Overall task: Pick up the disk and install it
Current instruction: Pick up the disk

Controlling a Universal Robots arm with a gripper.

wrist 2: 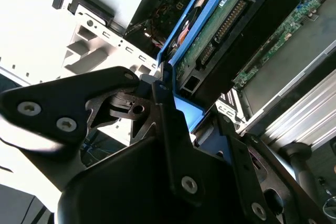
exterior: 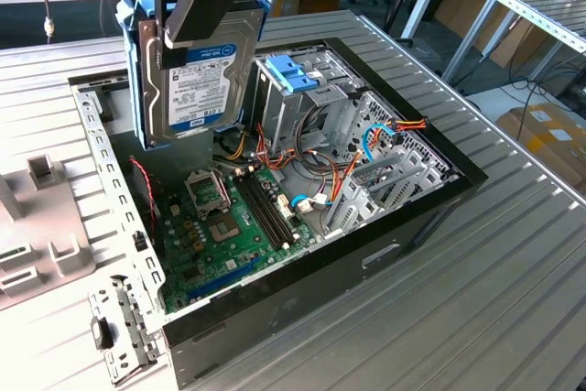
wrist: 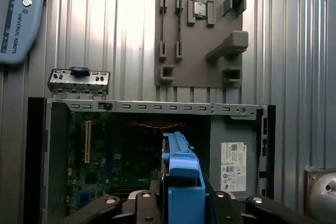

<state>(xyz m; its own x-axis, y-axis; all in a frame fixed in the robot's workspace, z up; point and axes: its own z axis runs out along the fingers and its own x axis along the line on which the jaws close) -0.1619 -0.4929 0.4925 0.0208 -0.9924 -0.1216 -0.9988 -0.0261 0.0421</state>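
Observation:
The disk (exterior: 194, 80), a dark hard drive with a white label and blue side rails, hangs upright above the open computer case (exterior: 417, 217). My gripper (exterior: 197, 25) is shut on it from above, one black finger lying over the label face. In the first wrist view the disk's blue rail (wrist: 181, 174) stands edge-on between the black fingers (wrist: 142, 207), over the case interior. The second wrist view has the disk's green circuit board (wrist 2: 220, 30) and connectors framed by the blue rail, held in my gripper (wrist 2: 165, 103).
Inside the case lie a green motherboard (exterior: 229, 222), loose cables (exterior: 366, 148) and a metal drive cage with a blue latch (exterior: 293, 70). A grey power supply (wrist: 231, 161) fills one corner. A grey fixture plate (wrist: 199, 35) and a metal bracket (wrist: 79, 80) lie on the slatted table.

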